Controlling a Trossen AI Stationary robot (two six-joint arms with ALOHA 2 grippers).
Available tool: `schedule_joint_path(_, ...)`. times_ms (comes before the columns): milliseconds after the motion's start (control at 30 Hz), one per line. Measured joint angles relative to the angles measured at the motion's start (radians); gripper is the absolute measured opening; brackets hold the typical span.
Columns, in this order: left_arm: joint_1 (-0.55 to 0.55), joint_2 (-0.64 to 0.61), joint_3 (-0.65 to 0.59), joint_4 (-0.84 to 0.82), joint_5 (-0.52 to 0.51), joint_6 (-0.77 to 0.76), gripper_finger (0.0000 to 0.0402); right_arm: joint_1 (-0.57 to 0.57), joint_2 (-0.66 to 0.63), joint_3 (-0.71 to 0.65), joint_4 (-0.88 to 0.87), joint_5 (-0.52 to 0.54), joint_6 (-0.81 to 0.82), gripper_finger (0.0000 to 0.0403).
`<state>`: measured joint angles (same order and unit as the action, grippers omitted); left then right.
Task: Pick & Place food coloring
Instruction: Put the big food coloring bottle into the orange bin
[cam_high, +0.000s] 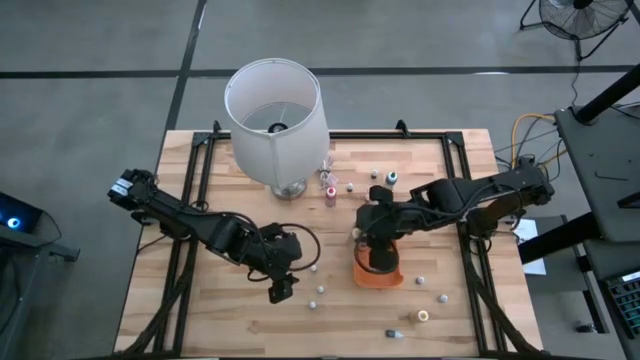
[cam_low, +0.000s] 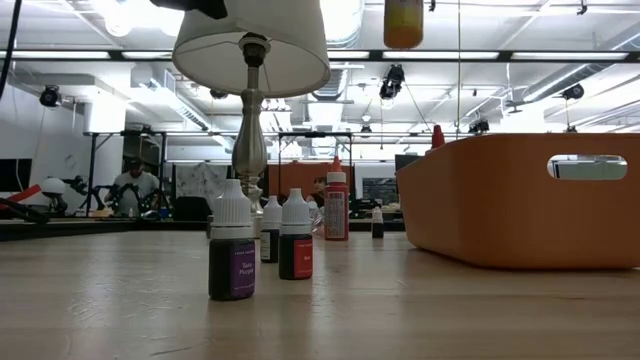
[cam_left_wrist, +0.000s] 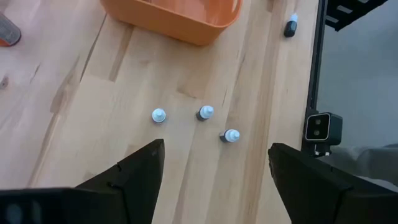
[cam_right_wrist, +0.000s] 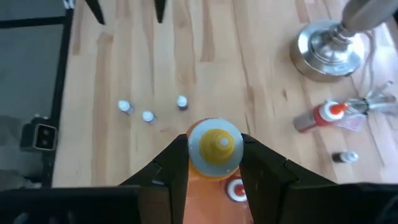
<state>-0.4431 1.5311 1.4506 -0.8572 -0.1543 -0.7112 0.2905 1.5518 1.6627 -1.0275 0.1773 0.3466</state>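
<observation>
Big white-shaded lamp w/ silver base (cam_high: 274, 108) stands at the far side of the pale wood-plank worktop (cam_high: 220, 310), out of the way. Orange oblong plastic tray (cam_high: 378, 272) sits mid-worktop as drop spot. Right pincer (cam_right_wrist: 215, 163) directly above it, clamped on a yellow-capped orange bottle (cam_right_wrist: 215, 144), prob for release. Left pincer (cam_left_wrist: 214, 163) wide, empty, over three tiny white-capped bottles (cam_left_wrist: 203, 112) nr front edge; open wood around them, approach looks free

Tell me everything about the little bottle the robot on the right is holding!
The yellow-capped bottle is small, with orange contents and a round yellow cap with a tiny nozzle tip. It looks like plastic. It hangs upright, pinched on both sides by the right end effector, lifted above the orange tray. Only the two dark fingers touch it.
</observation>
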Motion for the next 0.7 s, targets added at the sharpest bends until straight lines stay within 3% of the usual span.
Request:
schedule_joint_path(367,0.0,0.0,0.0,-0.014,0.001,-0.008,0.0258,0.0,-0.103,-0.139,-0.031,0.143,0.171,0.0111)
schedule_joint_path(700,0.0,0.0,-0.013,-0.01,0.0,-0.01,0.0259,0.053,-0.223,-0.313,-0.006,0.145,0.235,0.0111)
